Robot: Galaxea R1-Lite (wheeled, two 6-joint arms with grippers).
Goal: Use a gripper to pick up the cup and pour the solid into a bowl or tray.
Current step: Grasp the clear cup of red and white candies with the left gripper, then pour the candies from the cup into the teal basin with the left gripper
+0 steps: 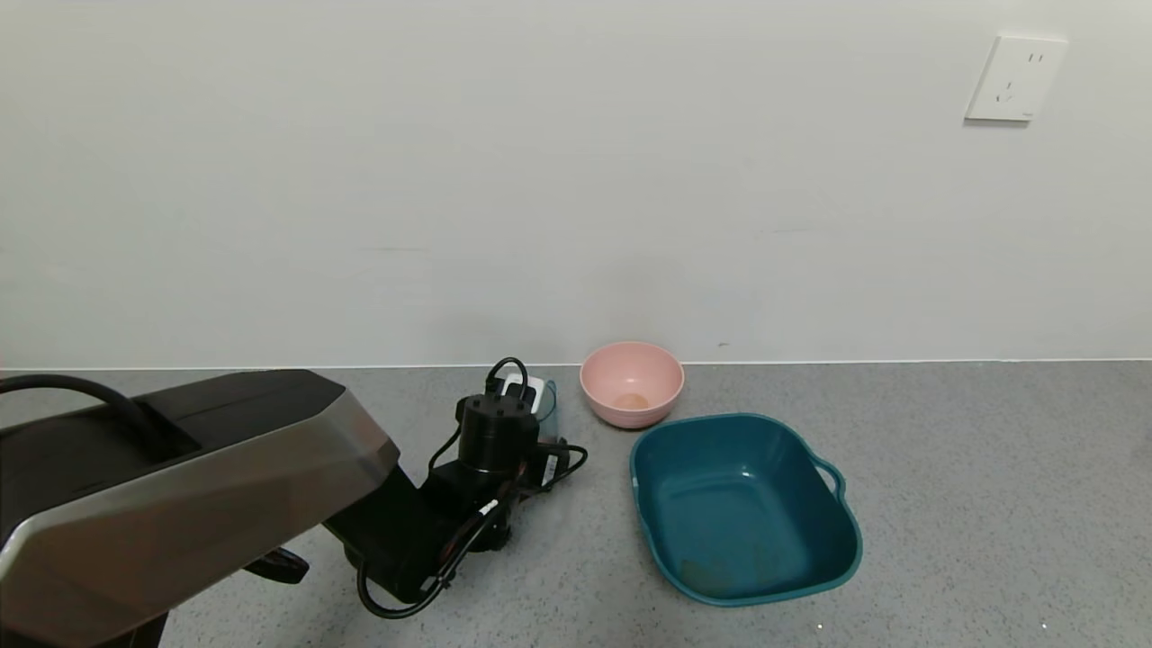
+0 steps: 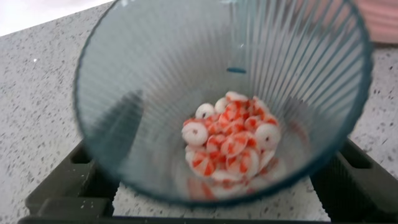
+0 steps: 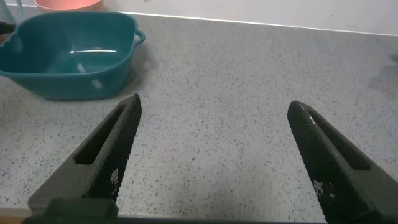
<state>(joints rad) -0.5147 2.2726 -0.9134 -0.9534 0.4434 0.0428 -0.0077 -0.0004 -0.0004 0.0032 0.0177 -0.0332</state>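
No readable brand or label on anything; the wall socket point(image 1: 1015, 79) near the back right corner is showing only its slots.

Pink bowl point(image 1: 631, 382) is sitting at the back edge of the worktop point(image 1: 990, 504), about mid-width, with a small tan patch in its bottom. Teal tray point(image 1: 743, 504) is lying just in front of it and slightly toward the right edge, handle point(image 1: 832, 477) facing right; close to the bowl, contact can't be told. Nothing is standing between the cup and the tray.

Left gripper point(image 1: 531, 423) is working left of centre near the back edge, wrist and cables covering most of the cup point(image 1: 547, 405) in the head view. In the left wrist view the ribbed cup point(image 2: 224, 99) is sitting between the dark fingers point(image 2: 68, 186), which are flanking it on both sides and open. The solid point(image 2: 230, 140), white and orange-red discs, is piled in the cup's bottom.

Right gripper point(image 3: 211, 162) is hovering over bare worktop toward the right edge, fingers spread wide, holding nothing, tray point(image 3: 68, 53) well apart from it.
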